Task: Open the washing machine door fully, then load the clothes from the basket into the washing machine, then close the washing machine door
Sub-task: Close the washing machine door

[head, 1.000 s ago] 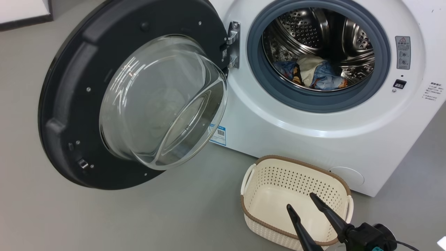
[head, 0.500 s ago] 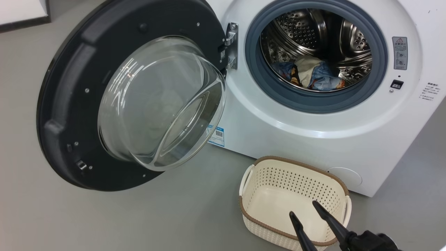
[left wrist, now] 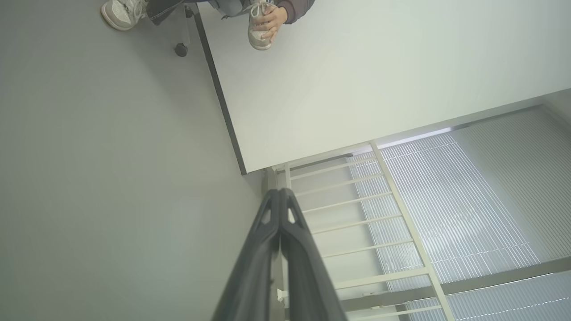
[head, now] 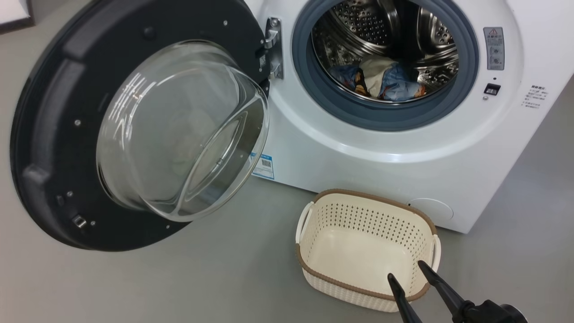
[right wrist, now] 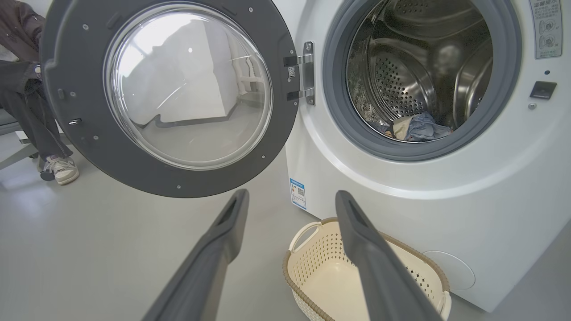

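Since a second ago the right gripper has drawn back toward the lower right corner of the head view, from above the middle of the basket to its near right rim; the camera has also shifted, so the whole scene sits further left and higher. The gripper's two dark fingers are spread wide apart and hold nothing.

The cream perforated basket stands on the grey floor just in front of the white washing machine, near the round service flap. It is empty.

The washing machine door is swung fully open to the left on its metal hinge, with its clear glass bowl window bulging toward the camera. The clothes, light-blue fabric with orange prints and cream cloth, lie at the bottom of the perforated steel drum, behind the grey gasket. A blue energy label shows low on the washer's front.

In the left wrist view, the left gripper has its fingers pressed together, empty, pointing away from the washer toward a white wall. A person's shoe shows at the top edge.
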Controlling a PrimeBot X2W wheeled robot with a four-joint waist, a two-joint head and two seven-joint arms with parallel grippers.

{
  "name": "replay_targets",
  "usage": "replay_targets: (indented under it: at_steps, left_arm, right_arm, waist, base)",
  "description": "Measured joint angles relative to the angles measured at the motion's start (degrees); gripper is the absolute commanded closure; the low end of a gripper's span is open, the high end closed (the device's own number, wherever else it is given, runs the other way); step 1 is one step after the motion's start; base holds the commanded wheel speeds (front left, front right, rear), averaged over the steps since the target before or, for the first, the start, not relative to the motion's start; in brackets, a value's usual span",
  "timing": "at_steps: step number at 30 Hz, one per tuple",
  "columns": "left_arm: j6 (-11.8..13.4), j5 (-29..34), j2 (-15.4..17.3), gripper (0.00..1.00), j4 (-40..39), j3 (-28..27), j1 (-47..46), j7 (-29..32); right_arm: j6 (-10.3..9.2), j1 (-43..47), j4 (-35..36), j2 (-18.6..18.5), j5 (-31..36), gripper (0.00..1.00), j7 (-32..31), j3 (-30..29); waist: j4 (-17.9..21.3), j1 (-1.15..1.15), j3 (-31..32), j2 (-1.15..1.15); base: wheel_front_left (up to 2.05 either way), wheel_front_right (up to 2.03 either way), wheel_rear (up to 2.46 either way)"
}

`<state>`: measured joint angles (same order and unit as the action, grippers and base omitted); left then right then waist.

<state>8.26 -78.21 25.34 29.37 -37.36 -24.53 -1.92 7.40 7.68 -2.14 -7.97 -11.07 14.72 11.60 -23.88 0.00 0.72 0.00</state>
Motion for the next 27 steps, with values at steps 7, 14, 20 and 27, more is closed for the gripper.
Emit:
replay_targets:
  at_steps: [7, 14, 20, 27]
  left_arm:
    - [-1.1, -2.6, -0.5, 1.00, 0.9, -0.7, -1.8, 1.5]
    - [-1.5, -5.6, -2.8, 1.00, -0.6, -1.8, -1.8, 3.3]
    - [-1.6, -7.5, -6.7, 1.00, -4.6, -1.8, -2.9, 4.0]
    - [-1.7, -8.9, -9.6, 1.00, -6.6, -1.7, -3.6, 4.2]
  right_arm:
    - [0.00, 0.6, 1.4, -2.2, 0.0, 0.00, 0.0, -0.7]
    - [0.00, 0.5, 3.4, -6.2, -0.6, 0.00, 0.0, -1.5]
    - [0.00, 0.5, 5.4, -10.7, -2.6, 0.00, 0.0, -3.5]
    - [0.00, 0.5, 6.4, -13.0, -3.2, 0.00, 0.0, -4.8]
  waist:
    - [0.2, 0.00, -2.5, 0.00]
    - [0.2, 0.00, -6.7, 0.00]
    - [0.3, 0.00, -12.2, 0.00]
    - [0.8, 0.00, -17.0, 0.00]
  base:
    - [0.00, 0.00, 0.00]
    - [0.00, 0.00, 0.00]
    - [0.00, 0.00, 0.00]
    - [0.00, 0.00, 0.00]
